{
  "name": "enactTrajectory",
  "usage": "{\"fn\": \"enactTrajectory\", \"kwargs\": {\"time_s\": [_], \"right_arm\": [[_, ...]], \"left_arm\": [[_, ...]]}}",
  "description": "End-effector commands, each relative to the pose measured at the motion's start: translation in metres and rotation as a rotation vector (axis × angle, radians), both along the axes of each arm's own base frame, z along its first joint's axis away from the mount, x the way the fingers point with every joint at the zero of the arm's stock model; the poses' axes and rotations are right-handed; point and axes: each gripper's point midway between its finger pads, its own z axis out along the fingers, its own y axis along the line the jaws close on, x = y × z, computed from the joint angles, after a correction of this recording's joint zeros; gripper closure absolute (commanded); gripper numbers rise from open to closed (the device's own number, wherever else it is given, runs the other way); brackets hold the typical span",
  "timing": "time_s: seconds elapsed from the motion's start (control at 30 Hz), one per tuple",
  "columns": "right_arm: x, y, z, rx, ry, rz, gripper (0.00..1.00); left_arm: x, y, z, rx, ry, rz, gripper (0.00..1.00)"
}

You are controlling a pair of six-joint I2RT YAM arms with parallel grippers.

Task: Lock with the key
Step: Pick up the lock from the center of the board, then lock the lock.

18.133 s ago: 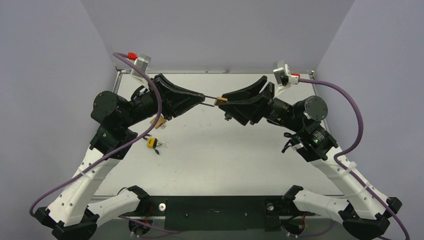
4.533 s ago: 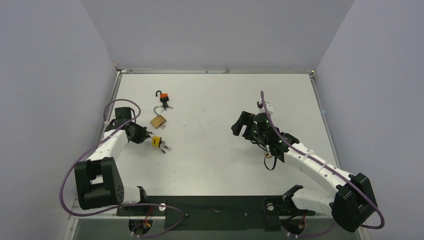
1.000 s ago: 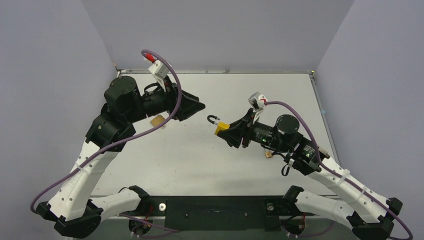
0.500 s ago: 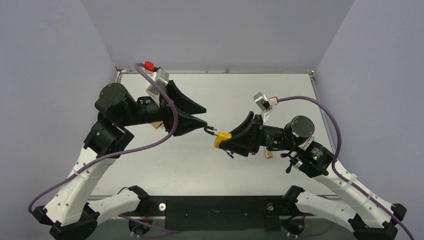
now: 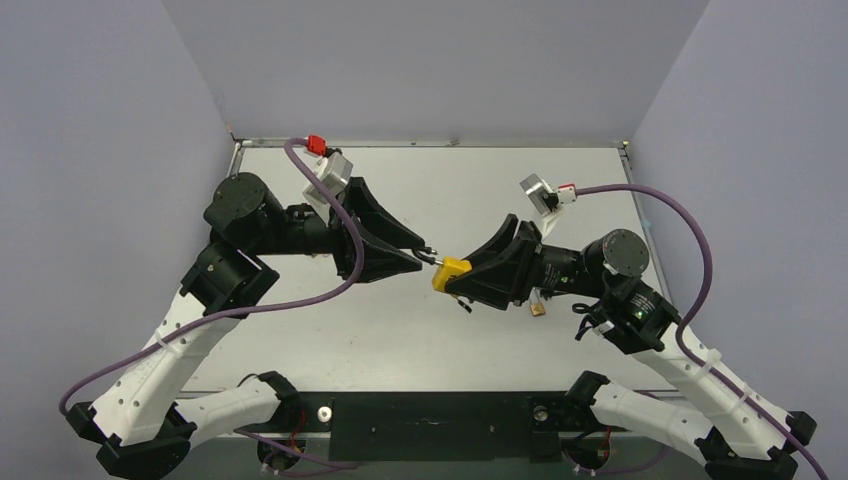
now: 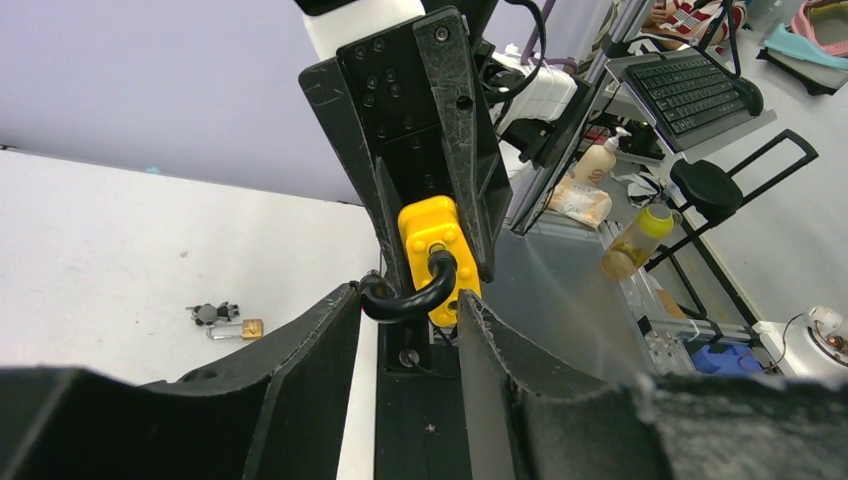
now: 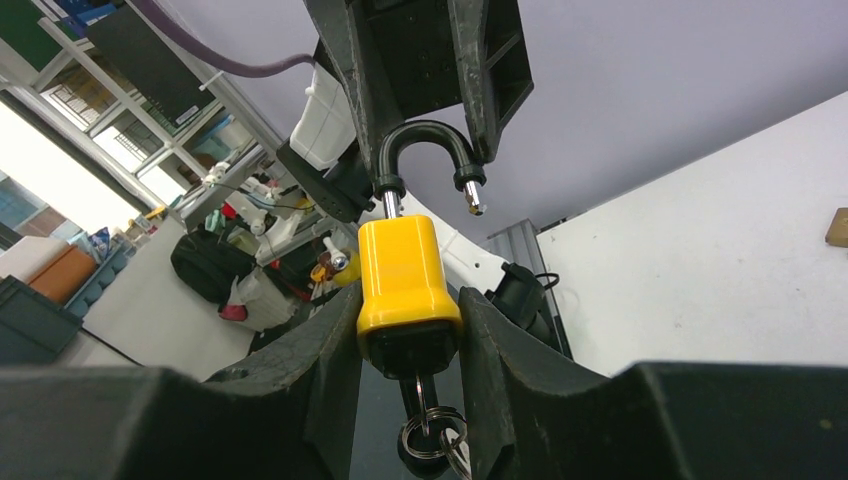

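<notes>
1. The yellow padlock [image 5: 451, 271] is held in the air above the middle of the surface [image 5: 400, 340], between the two arms.
2. The right fingers [image 7: 300, 370] are clenched on the padlock's body from both sides. A key ring [image 7: 430, 430] hangs from its underside.
3. The black shackle [image 7: 425, 135] is open. One leg sits in the body, and the free leg ends just beside the body's top, clear of its hole.
4. The left fingers [image 6: 300, 350] straddle the shackle's bend. Whether they are already clamped on it cannot be told from these views.
5. The step in hand appears to be closing the shackle. The left fingers should pinch the bend squarely, not at its edge, or the smooth bar may slip.
6. The free leg likely needs turning until it stands directly over its hole. Only then should it be pushed straight down along the legs.
7. The right fingers should hold firm and steady against that push, so the body does not slide or tilt.
8. The key ring should hang free, with the key left reachable for the turn.
</notes>
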Motion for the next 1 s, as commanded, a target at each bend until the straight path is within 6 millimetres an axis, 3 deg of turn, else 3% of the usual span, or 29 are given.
{"fn": "enactTrajectory", "kwargs": {"time_s": [0.0, 0.27, 0.43, 0.6, 0.97], "right_arm": [[-0.001, -0.010, 0.043, 0.107, -0.102, -0.033, 1.00], [0.019, -0.005, 0.026, 0.044, -0.094, -0.092, 1.00], [0.028, -0.003, 0.012, -0.013, -0.089, -0.123, 1.00], [0.037, -0.001, -0.002, -0.072, -0.091, -0.152, 1.00], [0.039, -0.002, -0.007, -0.088, -0.107, -0.171, 1.00]], "left_arm": [[-0.011, 0.000, 0.009, -0.043, -0.039, -0.036, 0.64], [-0.015, 0.001, 0.008, -0.038, -0.012, -0.044, 0.80], [-0.018, 0.003, 0.011, -0.039, -0.002, -0.047, 0.80], [-0.018, 0.004, 0.016, -0.043, 0.002, -0.038, 0.73], [-0.005, -0.001, 0.005, 0.006, 0.041, 0.009, 0.72]]}}
